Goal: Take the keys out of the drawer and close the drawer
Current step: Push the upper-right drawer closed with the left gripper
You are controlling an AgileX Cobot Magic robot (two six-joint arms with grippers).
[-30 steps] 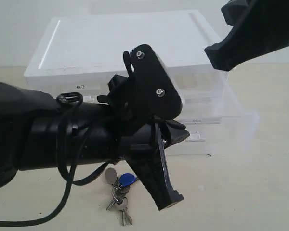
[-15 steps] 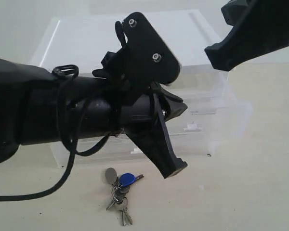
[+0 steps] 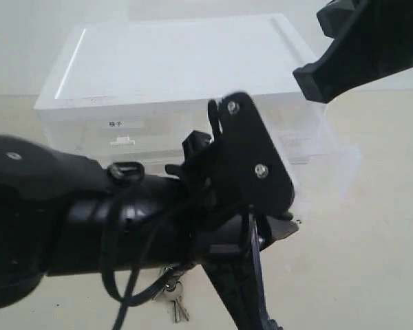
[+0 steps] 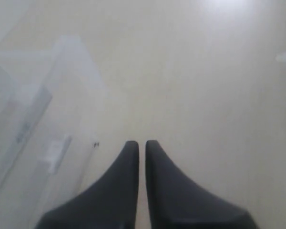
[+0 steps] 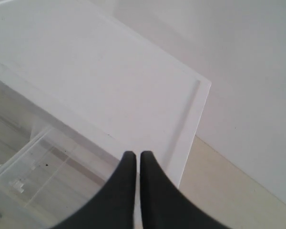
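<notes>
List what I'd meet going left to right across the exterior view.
From the left: small white label with black characters → bunch of silver metal keys, partly hidden under the left arm → black triangular wrist plate with two screws → translucent plastic drawer, pulled out.

1. You face a robot lab setup: a black left arm (image 3: pixel 69 213) and a black right arm (image 3: pixel 378 41) reach over a plain cream tabletop (image 3: pixel 372 268).
2. A plain white wall (image 3: pixel 27 41) stands behind.
3. A translucent plastic drawer cabinet (image 3: pixel 172 62) sits on the tabletop.
</notes>
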